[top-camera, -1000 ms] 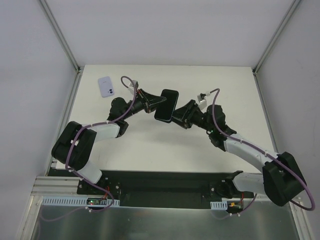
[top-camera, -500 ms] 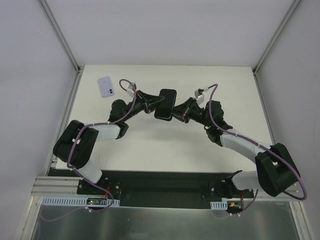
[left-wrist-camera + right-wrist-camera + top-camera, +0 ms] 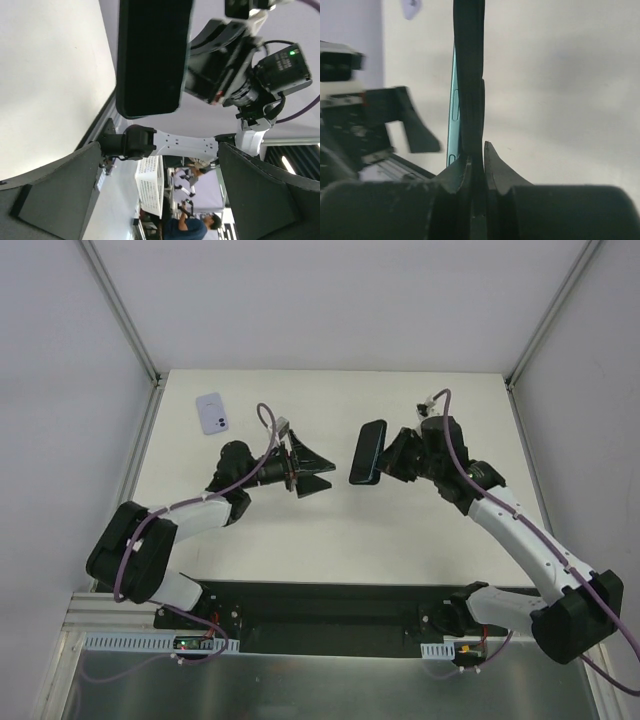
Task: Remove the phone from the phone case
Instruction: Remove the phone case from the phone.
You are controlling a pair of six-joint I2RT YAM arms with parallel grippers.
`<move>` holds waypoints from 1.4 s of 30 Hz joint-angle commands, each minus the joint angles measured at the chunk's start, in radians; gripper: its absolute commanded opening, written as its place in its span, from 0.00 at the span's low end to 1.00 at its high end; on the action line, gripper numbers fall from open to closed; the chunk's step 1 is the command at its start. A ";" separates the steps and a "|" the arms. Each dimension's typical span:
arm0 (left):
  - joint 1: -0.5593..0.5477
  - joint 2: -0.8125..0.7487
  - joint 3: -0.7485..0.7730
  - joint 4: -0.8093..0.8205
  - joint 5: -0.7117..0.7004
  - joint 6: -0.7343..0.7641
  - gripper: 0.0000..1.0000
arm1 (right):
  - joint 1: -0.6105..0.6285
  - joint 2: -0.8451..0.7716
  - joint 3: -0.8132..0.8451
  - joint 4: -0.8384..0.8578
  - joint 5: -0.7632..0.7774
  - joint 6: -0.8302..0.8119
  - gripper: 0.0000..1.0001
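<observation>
A black phone (image 3: 368, 452) with a teal side edge (image 3: 452, 110) hangs above the table's middle, stood on edge. My right gripper (image 3: 386, 462) is shut on its lower end, the fingers (image 3: 495, 165) pinching the black slab (image 3: 469, 60). My left gripper (image 3: 330, 474) is open a little to the left of it, apart from it, with nothing between its fingers (image 3: 60, 190). In the left wrist view the phone's dark face (image 3: 152, 55) fills the top. Whether the black part is a case I cannot tell. A lilac phone-shaped item (image 3: 212, 413) with a camera cutout lies flat at the far left.
White table (image 3: 330, 530) with grey walls on three sides and metal corner posts (image 3: 120, 310). The black base rail (image 3: 320, 605) runs along the near edge. The right arm's wrist and camera (image 3: 235, 65) sit close in front of the left gripper.
The left gripper has let go of the phone, opened wide and moved a little toward the near edge. The right gripper, now shut on the phone, has carried it right and turned it on edge.
</observation>
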 commanded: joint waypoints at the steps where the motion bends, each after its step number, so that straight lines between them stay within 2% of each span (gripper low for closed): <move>1: 0.097 -0.143 -0.037 -0.131 0.088 0.124 1.00 | 0.020 0.026 0.071 -0.326 0.167 -0.208 0.01; 4: 0.155 -0.227 -0.018 -0.332 0.084 0.229 0.99 | 0.044 0.077 0.083 -0.419 0.276 -0.268 0.01; 5: 0.168 -0.244 -0.004 -0.454 0.079 0.300 0.99 | 0.053 0.088 0.082 -0.438 0.297 -0.281 0.01; 8: 0.169 -0.281 0.076 -0.657 0.079 0.433 0.99 | 0.089 0.173 0.114 -0.507 0.365 -0.326 0.01; 12: 0.169 -0.300 0.122 -0.751 0.061 0.494 0.99 | 0.126 0.281 0.131 -0.532 0.399 -0.331 0.01; 17: 0.169 -0.289 0.127 -0.765 0.061 0.503 0.99 | 0.144 0.293 0.053 -0.444 0.380 -0.301 0.01; 24: 0.169 -0.270 0.137 -0.765 0.105 0.509 0.99 | 0.146 0.295 -0.041 -0.372 0.431 -0.303 0.02; 26: 0.169 -0.272 0.136 -0.765 0.104 0.510 0.99 | 0.144 0.301 -0.056 -0.340 0.416 -0.297 0.11; 30: 0.169 -0.267 0.133 -0.765 0.104 0.506 0.99 | 0.144 0.333 -0.087 -0.295 0.402 -0.272 0.18; 42: 0.169 -0.269 0.122 -0.764 0.122 0.500 0.99 | 0.144 0.417 -0.147 -0.208 0.405 -0.209 0.21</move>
